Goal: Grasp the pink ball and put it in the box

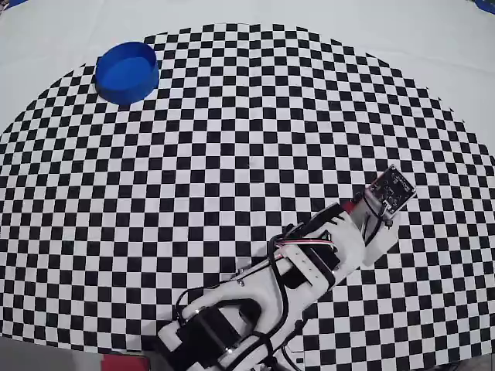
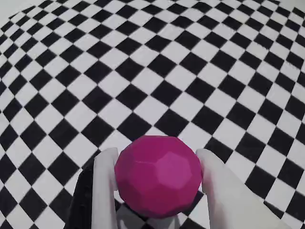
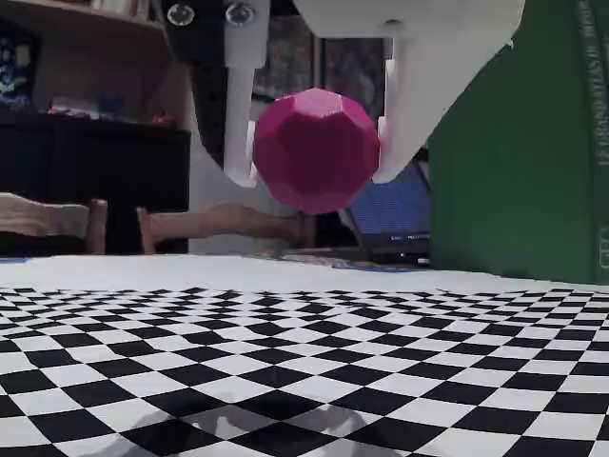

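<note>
Above the checkered mat [image 3: 285, 371], well clear of its surface, the gripper [image 3: 316, 176] is hanging with the pink ball [image 3: 317, 149] clamped between its two white fingers [image 3: 240, 105]; the low fixed view is showing open air under the ball. In the wrist view the ball [image 2: 158, 175] is sitting between the fingertips [image 2: 106, 191], touching both, and bulging out beyond them. In the overhead view the arm [image 1: 309, 263] is lying at the near right, while the box [image 1: 127, 73] is standing at the far left, well apart. The danger, I judge, is lying in that long carry: the faceted ball is being held only at its sides, so a jerky swing could be rolling it out. Releasing off-centre could be bouncing it off the low rim.
</note>
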`<state>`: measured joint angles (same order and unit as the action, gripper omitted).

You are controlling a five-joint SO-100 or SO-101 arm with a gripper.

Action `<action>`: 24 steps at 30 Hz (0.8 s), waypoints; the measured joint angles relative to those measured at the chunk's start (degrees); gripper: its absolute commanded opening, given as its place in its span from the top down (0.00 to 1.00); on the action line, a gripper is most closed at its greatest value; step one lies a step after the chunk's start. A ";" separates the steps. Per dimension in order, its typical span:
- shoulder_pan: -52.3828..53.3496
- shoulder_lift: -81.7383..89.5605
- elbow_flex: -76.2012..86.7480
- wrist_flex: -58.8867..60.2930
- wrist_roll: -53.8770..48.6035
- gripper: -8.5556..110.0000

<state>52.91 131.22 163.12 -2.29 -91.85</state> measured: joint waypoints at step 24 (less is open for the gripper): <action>-4.92 9.40 -0.26 0.00 0.00 0.93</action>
<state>47.99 140.62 162.86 -2.29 -91.85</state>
